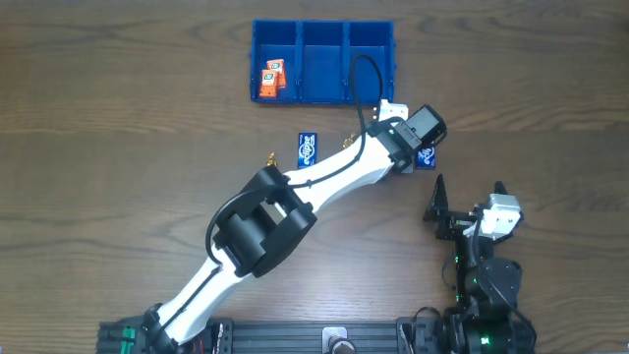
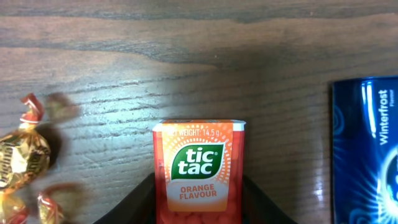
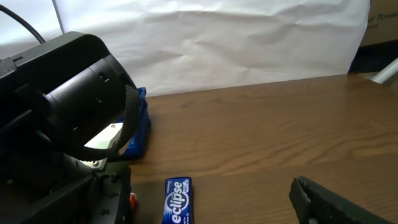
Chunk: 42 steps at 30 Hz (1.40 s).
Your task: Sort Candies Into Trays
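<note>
In left pincer [image 2: 199, 190]: orange candy box [image 2: 199, 163], long axis along pincer

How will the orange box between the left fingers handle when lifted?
The orange box looks rigid and flat-sided, so the left gripper should clamp it without crushing. Its glossy shell may slip a little. Boxy, so unlikely to roll.
</note>
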{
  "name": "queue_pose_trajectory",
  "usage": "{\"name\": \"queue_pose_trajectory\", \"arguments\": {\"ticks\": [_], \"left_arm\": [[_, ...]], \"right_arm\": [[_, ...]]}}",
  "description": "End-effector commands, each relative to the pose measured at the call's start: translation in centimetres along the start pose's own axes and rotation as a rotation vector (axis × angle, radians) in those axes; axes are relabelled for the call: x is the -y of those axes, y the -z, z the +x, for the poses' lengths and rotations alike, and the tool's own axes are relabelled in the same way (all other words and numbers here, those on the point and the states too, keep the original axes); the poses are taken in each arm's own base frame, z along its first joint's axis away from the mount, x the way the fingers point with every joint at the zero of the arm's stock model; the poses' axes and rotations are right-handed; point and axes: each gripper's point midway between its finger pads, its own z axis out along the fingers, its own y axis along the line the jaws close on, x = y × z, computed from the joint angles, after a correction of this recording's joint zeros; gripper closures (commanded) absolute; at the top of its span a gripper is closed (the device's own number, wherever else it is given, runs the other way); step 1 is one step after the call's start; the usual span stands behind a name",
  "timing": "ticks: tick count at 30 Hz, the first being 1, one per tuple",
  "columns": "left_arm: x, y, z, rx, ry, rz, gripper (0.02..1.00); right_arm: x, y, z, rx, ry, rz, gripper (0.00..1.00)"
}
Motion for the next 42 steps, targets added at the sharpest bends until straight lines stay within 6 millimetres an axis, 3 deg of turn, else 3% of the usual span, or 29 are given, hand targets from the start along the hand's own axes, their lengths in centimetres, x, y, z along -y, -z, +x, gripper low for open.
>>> {"name": "queue_pose_trajectory", "arguments": {"ticks": [1,4,7,11,14,19,23,32,42], "left_arm": [[-0.3,1.5,-3.4,0.083,-0.042,-0.038,0.720],[-1.5,5.9,-8.4,0.193,-0.030,-0.023,0.724],[-4.6,10.7,-13.0,0.298,-0.005,-0.031,0.730],[-10.8,16.2,-18.1,0.402,0.043,-0.057,0.746],[-16.4,17.9,-20.8,0.425,0.089,-0.078,0.750],[-21.6,16.4,-21.9,0.377,0.140,-0.081,0.763],[-23.2,14.0,-21.6,0.317,0.142,-0.064,0.766],[-24.1,6.7,-19.0,0.167,0.141,-0.074,0.755],[-24.9,3.5,-17.7,0.102,0.147,-0.088,0.750]], "right_arm": [[0.2,0.0,0.0,0.001,0.010,0.008,0.003],[0.2,0.0,0.0,0.001,0.010,0.008,0.003],[0.2,0.0,0.0,0.001,0.010,0.008,0.003],[0.2,0.0,0.0,0.001,0.010,0.008,0.003],[0.2,0.0,0.0,0.001,0.010,0.008,0.003],[0.2,0.0,0.0,0.001,0.010,0.008,0.003],[0.2,0.0,0.0,0.001,0.010,0.008,0.003],[0.2,0.0,0.0,0.001,0.010,0.008,0.003],[0.2,0.0,0.0,0.001,0.010,0.008,0.003]]}}
